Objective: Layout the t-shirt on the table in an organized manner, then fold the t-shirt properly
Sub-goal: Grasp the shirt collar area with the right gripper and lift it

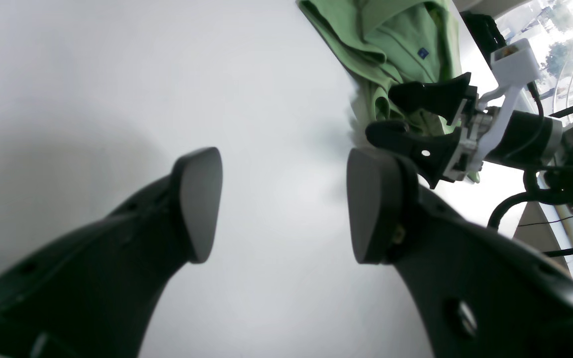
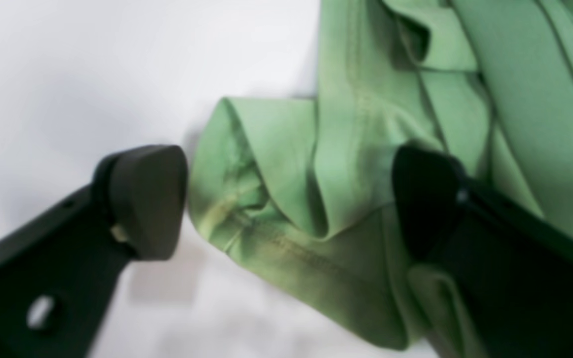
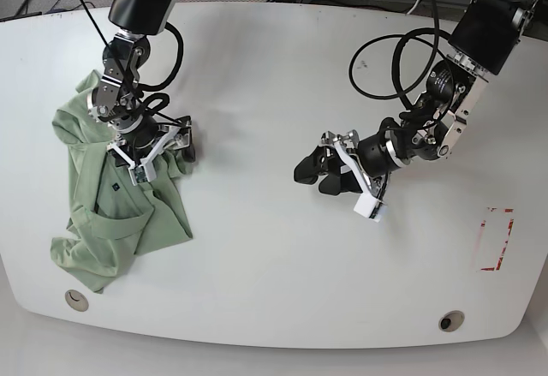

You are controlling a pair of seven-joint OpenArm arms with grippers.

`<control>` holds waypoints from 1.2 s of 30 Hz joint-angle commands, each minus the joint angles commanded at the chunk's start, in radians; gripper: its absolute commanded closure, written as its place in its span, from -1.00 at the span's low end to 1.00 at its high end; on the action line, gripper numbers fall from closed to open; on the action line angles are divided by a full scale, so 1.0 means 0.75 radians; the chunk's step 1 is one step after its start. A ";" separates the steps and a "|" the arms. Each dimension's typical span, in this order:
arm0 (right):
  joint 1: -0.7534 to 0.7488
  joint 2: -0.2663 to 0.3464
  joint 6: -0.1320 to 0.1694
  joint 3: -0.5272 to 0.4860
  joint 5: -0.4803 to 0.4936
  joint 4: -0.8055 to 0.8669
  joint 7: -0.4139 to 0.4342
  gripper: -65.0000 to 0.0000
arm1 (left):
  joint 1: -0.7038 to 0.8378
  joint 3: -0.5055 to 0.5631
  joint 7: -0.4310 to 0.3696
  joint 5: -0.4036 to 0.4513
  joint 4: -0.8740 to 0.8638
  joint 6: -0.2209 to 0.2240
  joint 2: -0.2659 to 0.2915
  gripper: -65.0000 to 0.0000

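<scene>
The pale green t-shirt (image 3: 111, 205) lies crumpled at the left end of the white table (image 3: 257, 265), its small dark label (image 1: 422, 51) showing. At the shirt's upper right edge, my right gripper (image 3: 187, 146) is open. In the right wrist view the right gripper (image 2: 286, 204) straddles a folded hem of the t-shirt (image 2: 346, 164), with one fingertip (image 2: 147, 199) beside the cloth on the table and the other fingertip (image 2: 426, 199) over the cloth. My left gripper (image 1: 281, 209) is open and holds nothing, low over bare tabletop near the table's middle (image 3: 310, 175), well right of the shirt.
A red rectangular marking (image 3: 495, 239) sits near the right edge. Two round grommet holes (image 3: 76, 300) (image 3: 451, 319) lie along the front edge. Black cables (image 3: 402, 59) loop above the table by the left arm.
</scene>
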 joint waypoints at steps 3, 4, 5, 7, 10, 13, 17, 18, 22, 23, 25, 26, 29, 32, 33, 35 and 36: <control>0.000 -0.002 0.000 -0.002 0.000 0.000 0.000 0.22 | 0.000 0.000 0.000 0.000 0.000 0.000 -0.002 -0.15; -0.002 -0.004 0.000 -0.002 0.000 0.000 0.000 0.40 | 0.000 0.000 0.000 0.000 0.000 0.000 -0.002 -0.15; -0.002 -0.012 0.000 -0.002 0.000 0.002 0.000 0.62 | 0.000 0.000 0.000 0.000 0.000 0.000 -0.002 -0.15; -0.002 -0.041 0.000 -0.004 -0.004 0.006 -0.002 0.96 | 0.000 0.000 0.000 0.000 0.000 0.000 -0.014 -0.15; -0.008 -0.070 0.000 -0.018 -0.010 0.031 -0.008 0.95 | 0.018 0.000 0.000 0.000 0.025 0.000 -0.053 -0.15; -0.043 -0.104 0.000 -0.113 -0.010 0.072 -0.010 0.99 | 0.045 -0.037 0.000 0.000 0.078 0.000 -0.094 -0.15; -0.094 -0.149 0.000 -0.264 -0.010 0.151 -0.010 1.00 | 0.117 -0.151 0.000 0.000 0.155 -0.002 -0.141 -0.15; -0.104 -0.170 0.000 -0.303 -0.010 0.168 -0.010 1.00 | 0.145 -0.192 0.000 0.000 0.174 -0.002 -0.158 -0.15; -0.133 -0.241 0.000 -0.407 -0.012 0.200 -0.020 1.00 | 0.237 -0.350 0.000 0.000 0.260 -0.002 -0.209 -0.15; -0.137 -0.258 0.000 -0.442 -0.012 0.203 -0.033 1.00 | 0.272 -0.401 0.000 0.000 0.284 -0.002 -0.223 -0.15; -0.137 -0.270 0.000 -0.501 -0.004 0.198 -0.049 1.00 | 0.321 -0.489 0.000 0.000 0.323 -0.004 -0.250 -0.15; -0.137 -0.276 0.000 -0.546 0.000 0.198 -0.055 1.00 | 0.356 -0.550 0.000 0.000 0.350 -0.004 -0.264 -0.15; -0.137 -0.309 0.000 -0.651 0.002 0.198 -0.055 1.00 | 0.432 -0.694 0.000 0.000 0.387 -0.004 -0.295 -0.15; -0.133 -0.315 -0.028 -0.743 0.002 0.196 -0.055 1.00 | 0.493 -0.822 0.000 0.000 0.399 -0.004 -0.303 -0.15; -0.131 -0.315 -0.040 -0.765 0.002 0.196 -0.055 1.00 | 0.507 -0.859 0.000 0.000 0.399 -0.004 -0.303 -0.15; -0.121 -0.315 -0.069 -0.839 0.016 0.196 -0.055 1.00 | 0.542 -0.941 0.000 0.000 0.399 -0.004 -0.303 -0.15; -0.115 -0.315 -0.087 -0.878 0.039 0.196 -0.055 1.00 | 0.561 -0.976 0.000 0.000 0.399 -0.006 -0.303 -0.15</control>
